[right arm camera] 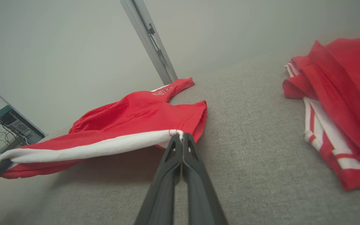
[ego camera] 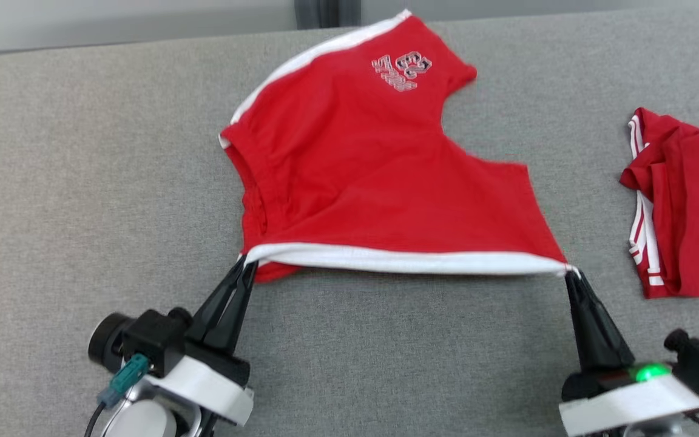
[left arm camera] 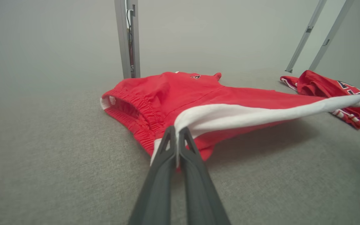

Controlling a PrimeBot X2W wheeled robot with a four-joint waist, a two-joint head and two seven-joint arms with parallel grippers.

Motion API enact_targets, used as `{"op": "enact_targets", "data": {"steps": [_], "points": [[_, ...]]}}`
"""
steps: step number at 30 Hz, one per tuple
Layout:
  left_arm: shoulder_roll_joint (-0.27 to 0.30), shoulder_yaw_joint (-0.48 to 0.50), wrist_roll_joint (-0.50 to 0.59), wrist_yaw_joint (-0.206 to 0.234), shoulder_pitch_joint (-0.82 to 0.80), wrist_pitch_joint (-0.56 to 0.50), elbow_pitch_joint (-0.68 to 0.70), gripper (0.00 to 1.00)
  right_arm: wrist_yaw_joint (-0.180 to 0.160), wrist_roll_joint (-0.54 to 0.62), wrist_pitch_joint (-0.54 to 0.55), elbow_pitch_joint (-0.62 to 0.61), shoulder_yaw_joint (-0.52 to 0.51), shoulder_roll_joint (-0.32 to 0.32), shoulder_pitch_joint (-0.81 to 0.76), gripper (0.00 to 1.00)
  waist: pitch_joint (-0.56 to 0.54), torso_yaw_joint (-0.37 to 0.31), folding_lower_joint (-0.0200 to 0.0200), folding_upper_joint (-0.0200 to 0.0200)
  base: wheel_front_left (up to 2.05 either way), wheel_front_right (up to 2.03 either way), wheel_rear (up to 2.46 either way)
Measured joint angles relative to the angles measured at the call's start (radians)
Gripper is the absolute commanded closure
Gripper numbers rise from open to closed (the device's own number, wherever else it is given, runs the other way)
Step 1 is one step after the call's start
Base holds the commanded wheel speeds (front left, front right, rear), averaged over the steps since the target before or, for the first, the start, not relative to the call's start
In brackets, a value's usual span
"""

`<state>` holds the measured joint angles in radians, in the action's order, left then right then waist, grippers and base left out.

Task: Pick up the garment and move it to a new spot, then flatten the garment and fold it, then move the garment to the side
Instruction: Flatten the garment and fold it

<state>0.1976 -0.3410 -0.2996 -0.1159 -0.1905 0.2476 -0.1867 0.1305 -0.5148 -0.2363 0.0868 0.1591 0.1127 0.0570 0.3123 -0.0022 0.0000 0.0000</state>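
both grippers, left gripper [ego camera: 245, 267] and right gripper [ego camera: 570, 274], pinch the red shorts' [ego camera: 361, 164] near white edge. it hangs taut between them. another red garment [ego camera: 683, 206] lies far right.

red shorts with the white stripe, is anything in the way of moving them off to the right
Yes: a second red garment with white stripes lies on the grey fabric surface to the right of the red shorts with white trim, apart from them.

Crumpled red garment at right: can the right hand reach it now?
Probably not yet. The way to the crumpled garment looks free, but the right hand is shut on a corner of the red shorts and must let go first.
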Motion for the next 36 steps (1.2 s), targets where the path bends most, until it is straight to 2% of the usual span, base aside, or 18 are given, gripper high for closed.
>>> {"op": "enact_targets", "data": {"steps": [5,7,12,20,25,29,31,35,36], "points": [[0.029,0.011,-0.021,0.035,0.119,-0.065,0.099,1.00,0.000,0.032,0.077,-0.126,-0.032,-0.032,-0.148,1.00,-0.050,-0.001,0.0000,0.0000,0.00,0.00,0.00],[0.040,0.018,-0.053,0.053,0.190,-0.129,0.152,1.00,0.000,0.043,0.129,-0.197,-0.045,-0.049,-0.234,1.00,-0.075,0.000,0.0001,0.0000,0.00,0.00,0.00],[0.052,0.026,-0.114,0.081,0.298,-0.247,0.232,1.00,0.000,0.076,0.215,-0.282,-0.073,-0.058,-0.364,1.00,-0.117,0.006,0.0000,0.0000,0.00,0.00,0.00],[0.103,0.050,-0.175,0.110,0.410,-0.374,0.350,1.00,0.001,0.094,0.306,-0.396,-0.127,-0.063,-0.468,1.00,-0.152,0.008,0.0000,0.0000,0.00,0.00,0.00],[0.096,0.060,-0.202,0.120,0.411,-0.389,0.385,1.00,0.001,0.089,0.306,-0.424,-0.143,-0.063,-0.454,1.00,-0.148,0.010,0.0000,0.0000,0.00,0.00,0.00],[0.078,0.062,-0.213,0.117,0.367,-0.383,0.397,1.00,0.001,0.105,0.297,-0.434,-0.159,-0.063,-0.345,1.00,-0.132,0.011,0.0001,0.0000,0.00,0.00,0.00],[0.069,0.069,-0.209,0.126,0.301,-0.383,0.387,1.00,0.001,0.116,0.296,-0.416,-0.164,-0.044,-0.241,1.00,-0.115,0.020,0.0000,0.0000,0.00,0.00,0.00],[0.035,0.063,-0.204,0.132,0.233,-0.368,0.365,1.00,0.001,0.115,0.288,-0.361,-0.170,-0.001,-0.164,1.00,-0.109,0.045,0.0000,0.0000,0.00,0.00,0.00],[0.019,0.055,-0.200,0.129,0.176,-0.356,0.346,1.00,0.001,0.109,0.282,-0.323,-0.173,0.026,-0.093,1.00,-0.094,0.061,0.0000,0.0000,0.00,0.00,0.00]]}}
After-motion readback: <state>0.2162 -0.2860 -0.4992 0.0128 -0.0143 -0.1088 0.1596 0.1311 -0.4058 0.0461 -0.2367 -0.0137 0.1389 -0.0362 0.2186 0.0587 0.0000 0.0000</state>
